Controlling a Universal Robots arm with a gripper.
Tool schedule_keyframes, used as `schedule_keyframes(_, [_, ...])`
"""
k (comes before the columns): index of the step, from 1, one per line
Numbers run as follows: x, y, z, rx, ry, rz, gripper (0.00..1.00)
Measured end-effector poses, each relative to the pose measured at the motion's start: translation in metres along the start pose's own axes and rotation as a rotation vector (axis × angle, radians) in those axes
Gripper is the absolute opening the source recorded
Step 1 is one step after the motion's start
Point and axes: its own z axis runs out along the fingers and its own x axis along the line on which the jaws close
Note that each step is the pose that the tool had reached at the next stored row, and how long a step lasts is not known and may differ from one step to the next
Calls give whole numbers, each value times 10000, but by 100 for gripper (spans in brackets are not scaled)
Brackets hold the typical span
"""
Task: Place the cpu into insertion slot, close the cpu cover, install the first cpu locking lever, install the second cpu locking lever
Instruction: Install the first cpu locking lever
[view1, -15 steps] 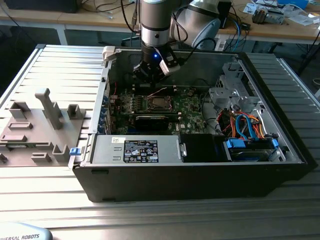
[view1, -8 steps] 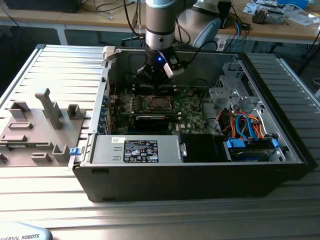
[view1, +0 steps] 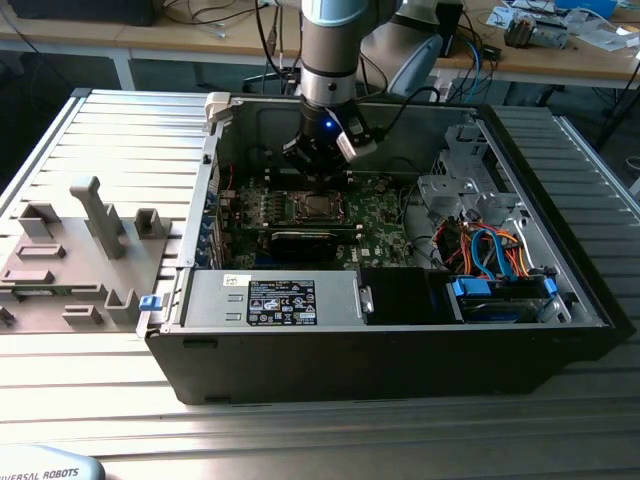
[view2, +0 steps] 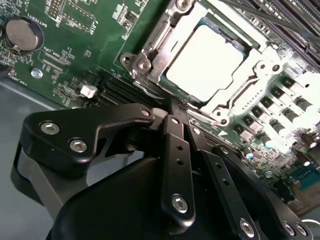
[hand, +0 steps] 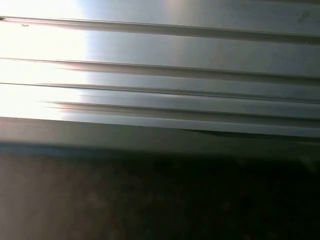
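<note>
End effector (view2: 176, 107) — beside seated cpu (view2: 205, 62)

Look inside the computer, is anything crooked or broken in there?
Nothing stands out. The cpu lies flat and square in the insertion slot, with the cpu cover down around it. The green board looks whole, and the robot's hand hovers close beside the cover's edge.

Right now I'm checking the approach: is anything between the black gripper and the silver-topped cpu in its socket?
Nothing visible is. In the second wrist view the black gripper sits just beside the thin silver metal cpu cover, which lies around the silver-grey square cpu.
</note>
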Motion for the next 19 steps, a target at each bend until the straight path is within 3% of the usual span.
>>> schedule_keyframes(8, [-35, -1, 23, -11, -10, -59, 11])
schedule_keyframes(10, [-37, 2, -8, -35, -36, -62, 11])
schedule_keyframes(14, [-32, -9, -114, -13, -19, -59, 11])
schedule_keyframes(17, [-28, -76, -115, -13, -19, -60, 11])
schedule_keyframes(19, [-22, -162, -114, -13, -19, -58, 11])
